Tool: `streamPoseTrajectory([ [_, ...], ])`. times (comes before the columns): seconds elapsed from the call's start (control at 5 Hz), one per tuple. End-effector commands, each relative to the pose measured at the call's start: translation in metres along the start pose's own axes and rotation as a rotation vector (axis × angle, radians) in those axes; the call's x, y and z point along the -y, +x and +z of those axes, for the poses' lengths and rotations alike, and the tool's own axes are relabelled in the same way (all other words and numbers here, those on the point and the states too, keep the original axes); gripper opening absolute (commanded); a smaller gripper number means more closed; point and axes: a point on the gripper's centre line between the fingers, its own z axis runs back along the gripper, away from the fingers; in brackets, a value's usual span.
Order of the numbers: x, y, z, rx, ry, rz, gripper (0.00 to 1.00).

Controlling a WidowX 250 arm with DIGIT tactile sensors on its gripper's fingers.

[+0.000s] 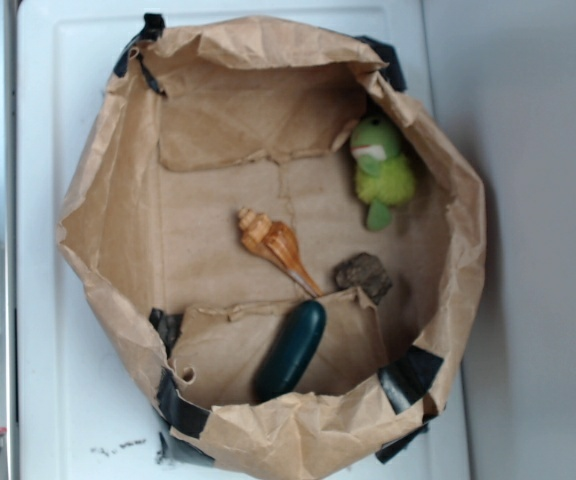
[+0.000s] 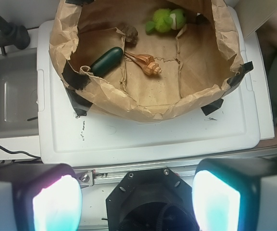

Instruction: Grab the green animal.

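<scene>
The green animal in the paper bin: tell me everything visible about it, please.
The green animal is a small fuzzy plush, lime green, with a round head bearing a pale face patch and a flat, darker green foot sticking out below the fluffy body. It lies on the bin floor in a far corner, close against the crumpled paper wall. It sits apart from the shell. The end effector is outside the bin and not touching it.

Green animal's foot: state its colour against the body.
The green animal has a darker, flatter green foot below its fuzzy lime body; clearest in the exterior view.
</scene>
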Motion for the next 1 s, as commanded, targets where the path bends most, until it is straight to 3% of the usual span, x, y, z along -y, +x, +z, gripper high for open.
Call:
streamPoseTrajectory([
  [0.0, 0.000, 0.000, 0.000, 0.000, 0.000, 0.000, 1.00],
  [0.2, 0.015, 0.039, -0.022, -0.078, 0.038, 0.119, 1.00],
  [0.4, 0.014, 0.085, -0.026, -0.067, 0.035, 0.224, 1.00],
  [0.6, -0.006, 0.132, -0.022, 0.009, 0.009, 0.433, 1.00],
  [0.8, -0.006, 0.132, -0.022, 0.009, 0.009, 0.433, 1.00],
])
